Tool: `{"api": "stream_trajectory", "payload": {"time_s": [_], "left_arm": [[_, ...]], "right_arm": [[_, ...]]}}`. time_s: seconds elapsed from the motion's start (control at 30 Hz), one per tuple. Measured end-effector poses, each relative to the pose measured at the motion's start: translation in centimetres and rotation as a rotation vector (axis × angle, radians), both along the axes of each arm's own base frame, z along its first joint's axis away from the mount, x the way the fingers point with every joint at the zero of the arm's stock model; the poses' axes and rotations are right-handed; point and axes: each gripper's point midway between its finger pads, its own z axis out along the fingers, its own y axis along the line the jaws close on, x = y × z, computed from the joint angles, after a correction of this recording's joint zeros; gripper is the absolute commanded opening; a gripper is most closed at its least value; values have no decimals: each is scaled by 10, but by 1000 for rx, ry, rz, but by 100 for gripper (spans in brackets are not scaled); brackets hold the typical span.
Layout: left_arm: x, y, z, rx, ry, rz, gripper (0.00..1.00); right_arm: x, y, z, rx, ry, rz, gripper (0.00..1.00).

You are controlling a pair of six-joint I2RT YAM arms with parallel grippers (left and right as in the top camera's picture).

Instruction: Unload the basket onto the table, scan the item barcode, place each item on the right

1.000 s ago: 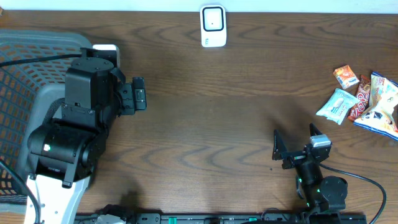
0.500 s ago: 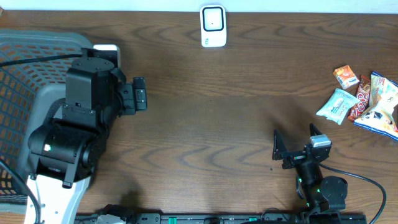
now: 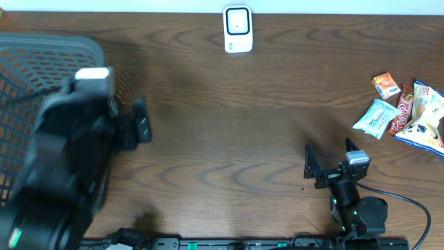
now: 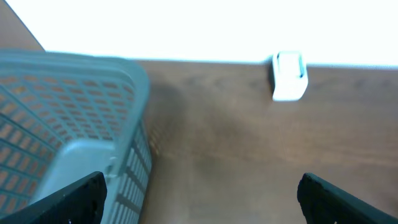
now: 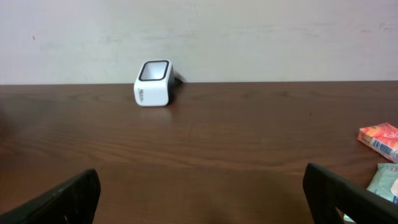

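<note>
Scanner (image 3: 237,29) far centre, window facing near for barcodes; snack packets (image 3: 406,114) right, awaiting pickup; left jaws, right jaws wide open, empty

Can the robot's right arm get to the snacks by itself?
Probably yes. The right gripper is open and empty. The snack packets lie on its own side, and only bare table shows between them.

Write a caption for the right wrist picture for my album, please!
Wide-open right fingers look across the brown table at a white scanner, with snack packets at the right.
</note>
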Motion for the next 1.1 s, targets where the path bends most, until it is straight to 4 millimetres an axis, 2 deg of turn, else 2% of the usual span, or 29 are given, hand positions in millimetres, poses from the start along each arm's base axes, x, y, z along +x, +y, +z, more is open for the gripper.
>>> {"api": "stream_trajectory", "payload": {"time_s": [0.2, 0.3, 0.47, 0.67, 0.83, 1.0, 1.1], "left_arm": [[-59, 18, 40, -56, -200, 9, 98], [-81, 28, 51, -72, -269, 31, 98], [-107, 41, 60, -84, -346, 78, 98], [-121, 48, 63, -86, -385, 112, 98], [-129, 49, 52, -93, -407, 108, 98], [-122, 35, 69, -162, -583, 31, 98], [-108, 25, 67, -194, -669, -15, 98]], "right_arm": [[0, 0, 0, 0, 0, 0, 99], [0, 0, 0, 0, 0, 0, 99], [0, 0, 0, 0, 0, 0, 99], [0, 0, 0, 0, 0, 0, 99], [0, 0, 0, 0, 0, 0, 99], [0, 0, 0, 0, 0, 0, 99], [0, 0, 0, 0, 0, 0, 99]]}}
